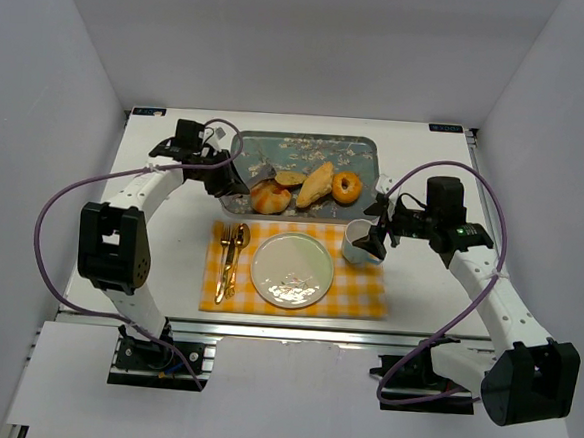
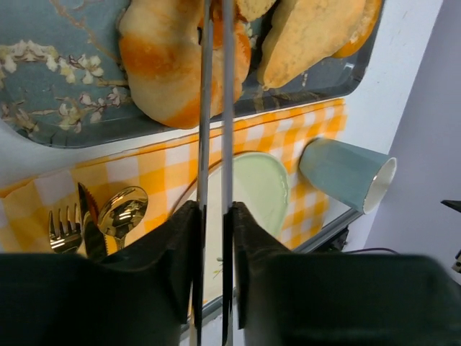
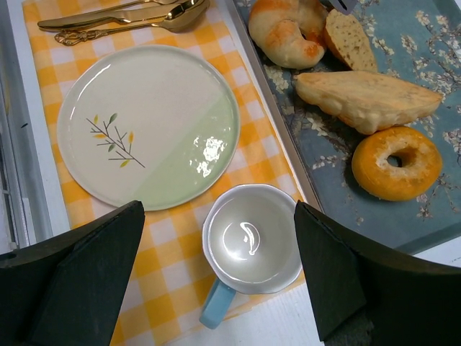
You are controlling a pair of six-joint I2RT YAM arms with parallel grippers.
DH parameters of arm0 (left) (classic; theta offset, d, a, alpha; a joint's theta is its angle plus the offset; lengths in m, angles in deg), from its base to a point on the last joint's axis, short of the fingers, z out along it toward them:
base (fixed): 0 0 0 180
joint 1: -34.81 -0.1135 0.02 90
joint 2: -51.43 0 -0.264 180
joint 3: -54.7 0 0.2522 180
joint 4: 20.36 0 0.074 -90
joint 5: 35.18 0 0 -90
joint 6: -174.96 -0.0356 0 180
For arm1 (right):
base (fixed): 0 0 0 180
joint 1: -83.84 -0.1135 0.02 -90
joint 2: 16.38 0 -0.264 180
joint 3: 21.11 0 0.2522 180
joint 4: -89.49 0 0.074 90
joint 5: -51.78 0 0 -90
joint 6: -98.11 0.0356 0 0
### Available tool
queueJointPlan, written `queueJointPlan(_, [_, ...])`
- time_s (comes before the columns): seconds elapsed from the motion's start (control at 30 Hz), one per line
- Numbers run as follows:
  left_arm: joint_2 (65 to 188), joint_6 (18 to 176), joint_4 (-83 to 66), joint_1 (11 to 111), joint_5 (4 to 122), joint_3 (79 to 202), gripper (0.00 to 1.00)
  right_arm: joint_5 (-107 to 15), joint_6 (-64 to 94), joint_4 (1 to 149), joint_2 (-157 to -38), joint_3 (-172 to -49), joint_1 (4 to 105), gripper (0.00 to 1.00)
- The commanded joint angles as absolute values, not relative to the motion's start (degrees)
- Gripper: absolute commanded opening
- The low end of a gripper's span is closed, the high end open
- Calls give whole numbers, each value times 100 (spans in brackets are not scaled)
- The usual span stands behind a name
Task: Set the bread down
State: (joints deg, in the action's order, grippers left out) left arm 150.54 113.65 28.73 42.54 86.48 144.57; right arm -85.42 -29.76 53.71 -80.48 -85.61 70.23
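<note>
Well, the crescent roll (image 2: 169,65) lies at the near left end of the tray (image 2: 43,79). It is plump and curved, with a glossy orange-brown crust and paler patches along its flanks. A cut slice (image 3: 349,40), a long wedge (image 3: 367,97) and a ring doughnut (image 3: 396,162) lie beside it. My left fingers (image 2: 180,249) pinch a pair of thin metal tongs (image 2: 215,144) whose flat blades run nearly parallel across the roll. Their tips pass out of view, so I cannot tell whether they grip it. The tray is blue with pale blossoms, and its raised rim stands between the roll and the yellow checked cloth (image 1: 367,294). On the cloth, the round glazed plate (image 1: 291,269) shows its whole face, with gold cutlery (image 1: 231,260) to its left and a pale blue mug (image 3: 252,241) to its right. My right fingers (image 3: 86,274) are spread wide on either side of the mug. White bench (image 1: 169,261) surrounds the cloth.
</note>
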Motion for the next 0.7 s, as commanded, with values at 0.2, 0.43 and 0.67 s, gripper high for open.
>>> queueJointPlan(0.2, [14723, 11353, 2732, 4264, 9077, 14686, 17, -8559, -2942, 5560, -7896, -8550, 7057, 89])
queueJointPlan(0.43, [14311, 11493, 2644, 4220, 9059, 14554, 8, -8612, -2942, 5560, -7878, -8567, 7057, 89])
queueJointPlan(0.67, [13118, 11239, 3030, 4202, 9244, 13871, 6, -8576, -2951, 5543, -7817, -8576, 7074, 89])
